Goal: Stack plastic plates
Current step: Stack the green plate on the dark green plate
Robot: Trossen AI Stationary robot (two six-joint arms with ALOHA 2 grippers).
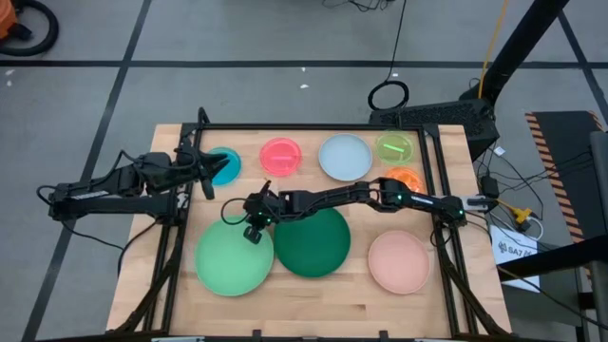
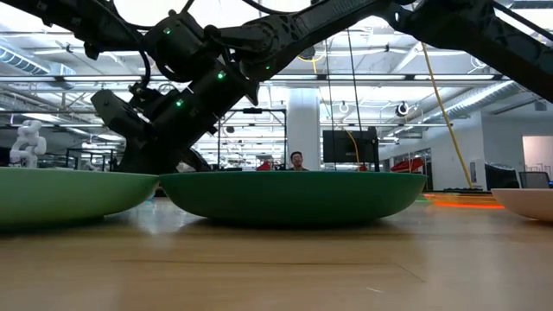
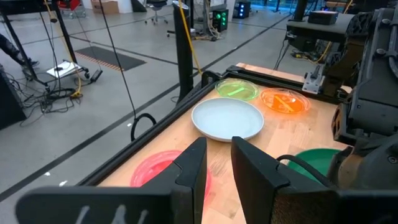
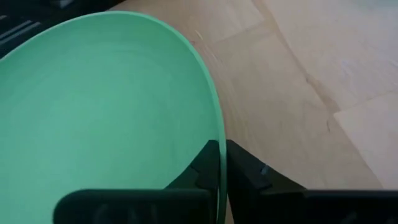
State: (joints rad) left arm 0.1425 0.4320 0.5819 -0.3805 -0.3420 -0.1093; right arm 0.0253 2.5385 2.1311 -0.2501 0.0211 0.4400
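The large light green plate [image 1: 233,258] lies on the table at the near left, beside the dark green plate [image 1: 313,243]. My right gripper [image 4: 222,147] has reached across the dark green plate and is shut on the light green plate's rim. The pale pink plate [image 1: 399,261] lies at the near right. Along the far side lie the translucent blue [image 1: 226,165], pink-red [image 1: 282,157], light blue [image 1: 345,157], yellow-green [image 1: 396,146] and orange [image 1: 404,178] plates. My left gripper [image 3: 217,144] waits over the far left beside the translucent blue plate, open and holding nothing. My right gripper pinches the light green plate's rim [image 4: 217,132] on its far right side, one finger inside the plate and one outside. The fingers slant down from the table's right. The plate's base rests on the table [image 2: 60,197].
A black frame [image 1: 313,126] runs around the table top. The dark green plate [image 2: 294,197] sits right next to the light green one, under my right arm. Bare wood [image 1: 313,304] shows along the near edge.
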